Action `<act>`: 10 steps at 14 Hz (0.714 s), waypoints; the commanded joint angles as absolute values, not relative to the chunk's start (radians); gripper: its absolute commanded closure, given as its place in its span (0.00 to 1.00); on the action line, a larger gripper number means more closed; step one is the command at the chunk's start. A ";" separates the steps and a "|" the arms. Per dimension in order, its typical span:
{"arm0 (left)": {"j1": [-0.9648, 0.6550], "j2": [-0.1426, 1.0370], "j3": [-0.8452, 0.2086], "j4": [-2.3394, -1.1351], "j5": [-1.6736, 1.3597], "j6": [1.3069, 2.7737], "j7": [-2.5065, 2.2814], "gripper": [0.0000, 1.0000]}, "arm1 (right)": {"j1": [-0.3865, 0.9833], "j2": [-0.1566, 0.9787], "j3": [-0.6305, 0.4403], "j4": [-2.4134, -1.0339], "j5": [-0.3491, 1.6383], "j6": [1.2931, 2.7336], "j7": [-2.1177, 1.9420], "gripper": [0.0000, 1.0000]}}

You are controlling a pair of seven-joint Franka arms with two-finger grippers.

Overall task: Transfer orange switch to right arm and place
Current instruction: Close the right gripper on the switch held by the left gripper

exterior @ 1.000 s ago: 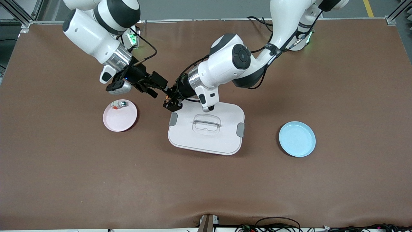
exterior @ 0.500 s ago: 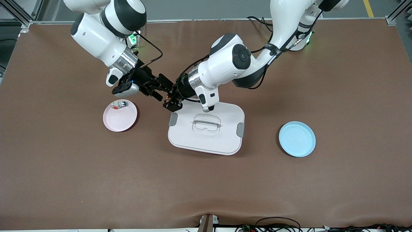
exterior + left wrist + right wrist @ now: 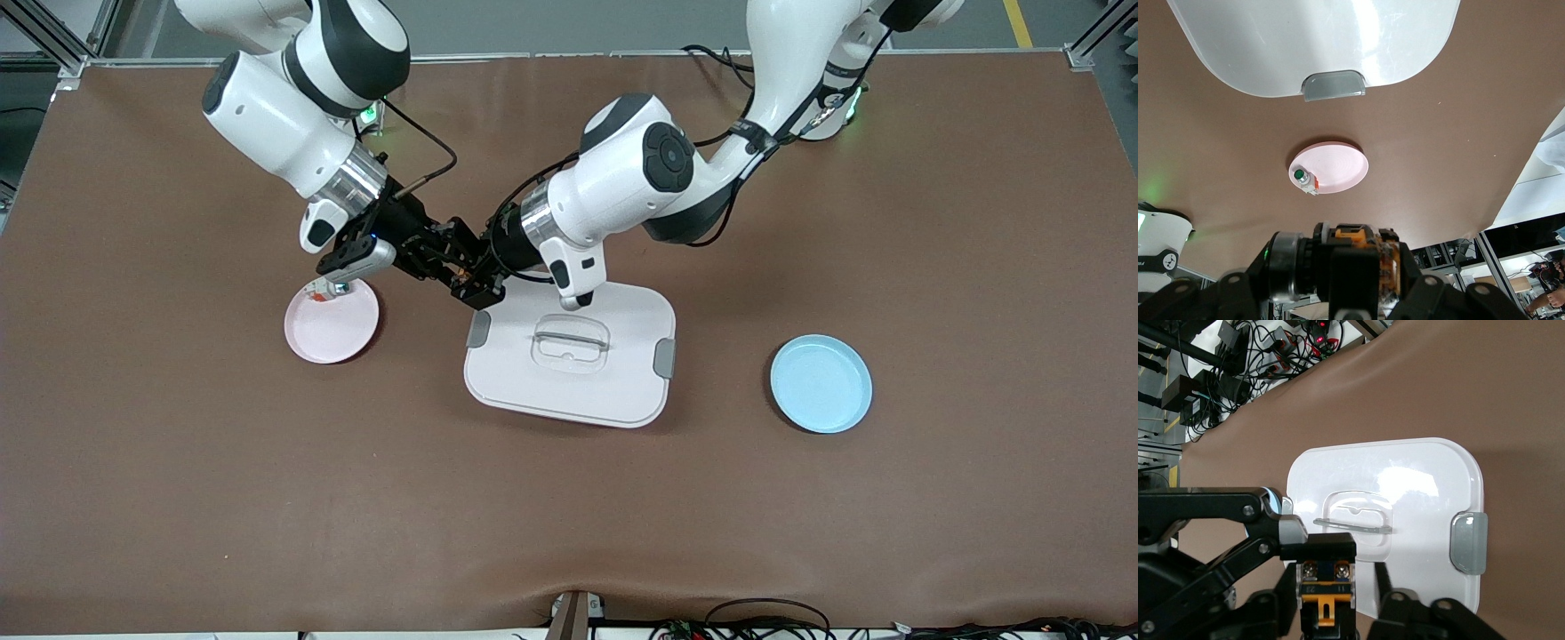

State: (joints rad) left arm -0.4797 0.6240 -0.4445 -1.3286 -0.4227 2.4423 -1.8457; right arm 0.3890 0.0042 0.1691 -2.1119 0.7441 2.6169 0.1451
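Observation:
The orange switch (image 3: 462, 269), a small black block with orange parts, is held in the air by my left gripper (image 3: 471, 283), which is shut on its two ends. It hangs over the table beside the white lid's corner. In the left wrist view the switch (image 3: 1358, 237) sits between my left gripper's (image 3: 1345, 267) fingers. My right gripper (image 3: 443, 256) has met it. In the right wrist view the switch (image 3: 1327, 583) stands between my right gripper's (image 3: 1328, 607) open fingers, with a gap on one side. A left gripper finger (image 3: 1318, 547) caps the switch's end.
A white lid with grey clips (image 3: 569, 373) lies mid-table. A pink plate (image 3: 331, 324) holding a pale piece with a greenish top (image 3: 1301, 177) lies under the right wrist. A blue plate (image 3: 821, 384) lies toward the left arm's side.
My right gripper has moved toward my left gripper until its fingers straddle the switch. The left arm has stayed still with the switch.

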 commanded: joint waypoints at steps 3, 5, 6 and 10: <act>-0.488 0.637 -0.442 -1.302 -0.439 2.448 -1.845 1.00 | 0.400 0.023 0.158 -2.094 0.721 2.614 0.118 1.00; -0.488 0.637 -0.442 -1.302 -0.439 2.448 -1.845 0.91 | 0.399 0.025 0.158 -2.094 0.721 2.611 0.117 1.00; -0.488 0.637 -0.442 -1.302 -0.439 2.448 -1.844 0.72 | 0.399 0.025 0.158 -2.094 0.721 2.611 0.117 1.00; -0.485 0.634 -0.442 -1.289 -0.439 2.457 -1.842 0.00 | 0.397 0.026 0.158 -2.094 0.721 2.606 0.097 1.00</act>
